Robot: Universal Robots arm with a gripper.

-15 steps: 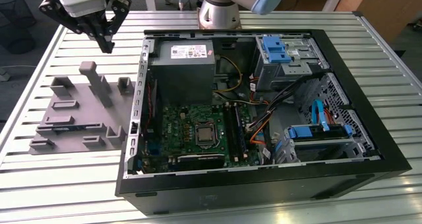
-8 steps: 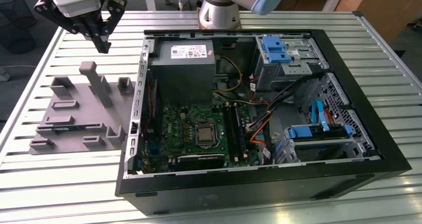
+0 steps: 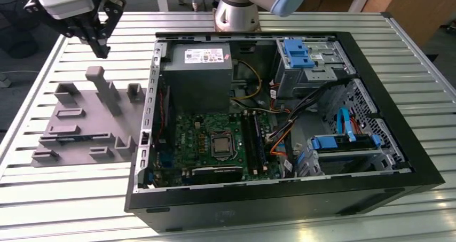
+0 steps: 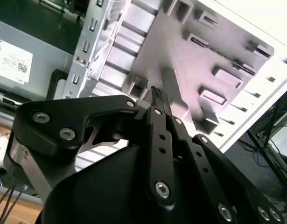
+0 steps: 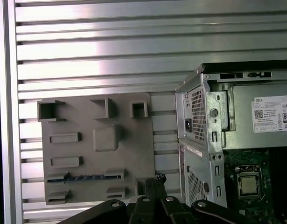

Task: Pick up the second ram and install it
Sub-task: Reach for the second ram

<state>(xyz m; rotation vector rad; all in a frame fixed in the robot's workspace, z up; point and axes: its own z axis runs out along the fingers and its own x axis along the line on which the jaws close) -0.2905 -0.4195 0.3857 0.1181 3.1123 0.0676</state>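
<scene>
Hovering high over the grey fixture [image 3: 85,130], the gripper [image 3: 102,52] in the exterior view hangs above the fixture's end that carries the tall post [image 3: 107,95]. It is empty, with its fingers clenched together. My judgement is that the main risk lies there: if the jaws come down on the stick without parting, they would press on its top edge instead of straddling it. That could bend the board or knock it askew in its slot. The post and the other raised blocks of the fixture could also catch a finger on a slanted descent. The computer case [image 3: 285,204] stands just beside the fixture and leaves little room on that side. The second ram [image 3: 71,139] sits on edge in a slot near the fixture's opposite end, well apart from the fingertips and lower than them.

In the second wrist view the fingers [image 4: 158,122] lie flat against each other with nothing between them. They point down toward the fixture [image 4: 180,51] close to its post.

In the first wrist view the ram [image 5: 85,177] shows as a thin blue strip held in a long slot of the fixture [image 5: 134,140]. The closed tips of the gripper [image 5: 156,179] appear off the slot's end nearest the case [image 5: 199,140], beside the stick rather than over it and not touching it.
</scene>
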